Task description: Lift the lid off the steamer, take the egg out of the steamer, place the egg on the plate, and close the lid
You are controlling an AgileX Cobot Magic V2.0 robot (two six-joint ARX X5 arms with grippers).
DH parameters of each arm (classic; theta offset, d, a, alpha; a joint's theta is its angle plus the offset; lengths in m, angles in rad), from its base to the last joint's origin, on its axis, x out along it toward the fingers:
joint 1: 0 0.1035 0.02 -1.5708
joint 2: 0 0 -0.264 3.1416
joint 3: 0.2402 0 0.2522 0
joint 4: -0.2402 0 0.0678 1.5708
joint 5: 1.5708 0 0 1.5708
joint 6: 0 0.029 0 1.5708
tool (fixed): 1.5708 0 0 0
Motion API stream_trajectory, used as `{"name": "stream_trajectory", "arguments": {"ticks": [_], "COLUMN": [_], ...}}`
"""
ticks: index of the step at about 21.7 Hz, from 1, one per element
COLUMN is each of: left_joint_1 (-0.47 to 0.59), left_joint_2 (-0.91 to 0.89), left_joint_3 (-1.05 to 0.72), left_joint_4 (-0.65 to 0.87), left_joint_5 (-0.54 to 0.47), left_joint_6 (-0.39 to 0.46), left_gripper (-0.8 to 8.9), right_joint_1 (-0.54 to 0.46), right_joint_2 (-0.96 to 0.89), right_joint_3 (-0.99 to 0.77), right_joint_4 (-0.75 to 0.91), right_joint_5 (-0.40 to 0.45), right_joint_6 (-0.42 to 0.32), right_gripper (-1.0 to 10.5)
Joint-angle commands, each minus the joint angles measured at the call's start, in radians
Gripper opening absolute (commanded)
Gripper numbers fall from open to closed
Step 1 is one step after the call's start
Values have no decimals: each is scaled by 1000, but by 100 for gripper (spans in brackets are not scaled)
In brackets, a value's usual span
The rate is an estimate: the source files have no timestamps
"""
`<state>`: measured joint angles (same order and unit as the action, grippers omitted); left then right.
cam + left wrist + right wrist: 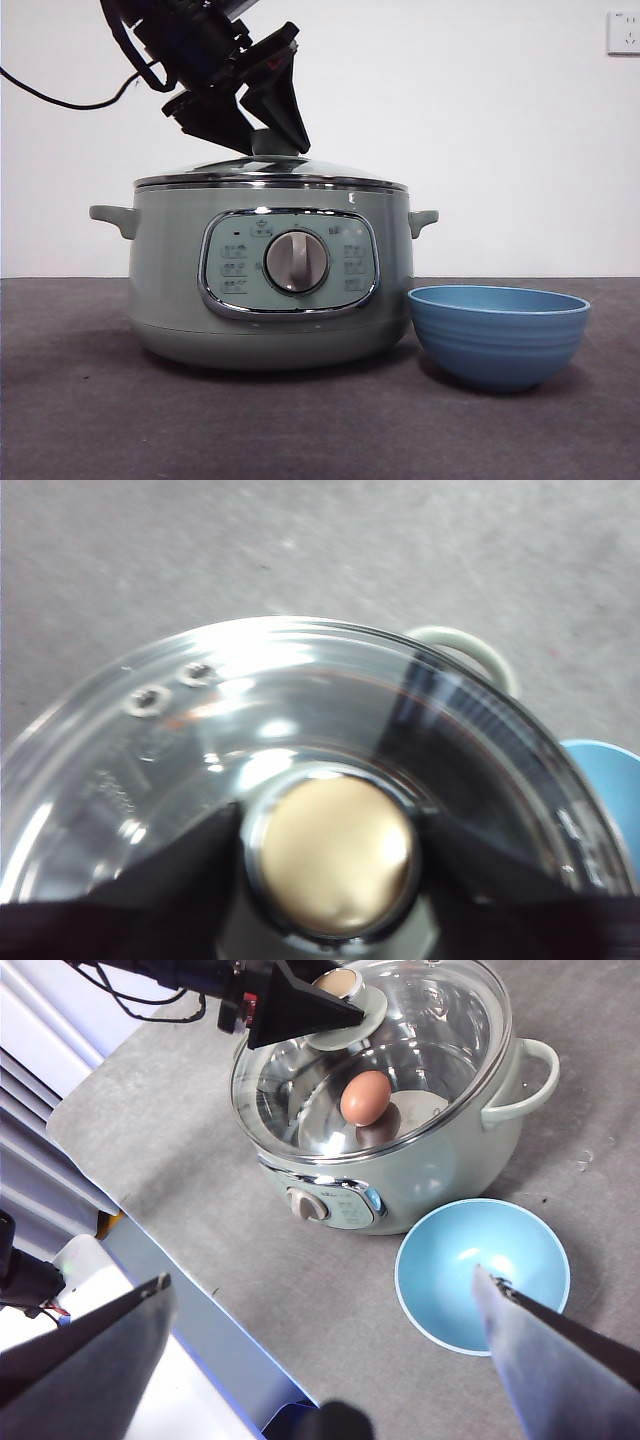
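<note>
The pale green steamer [270,270] stands on the table with the glass lid [270,172] seated on it. My left gripper [272,148] comes down from the upper left, and its jaws are closing around the lid's knob [335,855]. The right wrist view shows that gripper [300,1010] at the knob and a brown egg [366,1097] inside the steamer [420,1160], seen through the lid [440,1030]. The blue plate [500,335] stands empty just right of the steamer. My right gripper [320,1275] is open and empty, high above the plate [482,1270].
The grey table [80,400] ends at an edge close to the steamer's dial side [150,1250]. A white wall stands behind, with a socket [622,32] at the upper right. A black cable [60,100] hangs from the left arm.
</note>
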<state>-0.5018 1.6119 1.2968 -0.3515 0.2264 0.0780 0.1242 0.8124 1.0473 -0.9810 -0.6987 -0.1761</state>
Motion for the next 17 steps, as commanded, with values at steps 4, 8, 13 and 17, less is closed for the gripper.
{"name": "stream_trajectory", "arguments": {"ticks": [4, 8, 13, 17], "left_joint_1": [-3, -2, -2, -2], "left_joint_2": [8, 8, 1, -12], "left_joint_3": [-5, -5, 16, 77], "left_joint_4": [-43, -37, -29, -47], "left_joint_5": [12, 12, 18, 19], "left_joint_6": [-21, -55, -56, -56], "left_gripper": [46, -9, -9, -9], "right_joint_1": [2, 2, 2, 2], "right_joint_2": [-1, -1, -1, -1], "right_joint_3": [4, 4, 4, 4], "right_joint_4": [0, 0, 0, 4], "right_joint_5": [1, 1, 2, 2], "right_joint_6": [3, 3, 3, 3], "right_gripper": [505, 505, 505, 505]}}
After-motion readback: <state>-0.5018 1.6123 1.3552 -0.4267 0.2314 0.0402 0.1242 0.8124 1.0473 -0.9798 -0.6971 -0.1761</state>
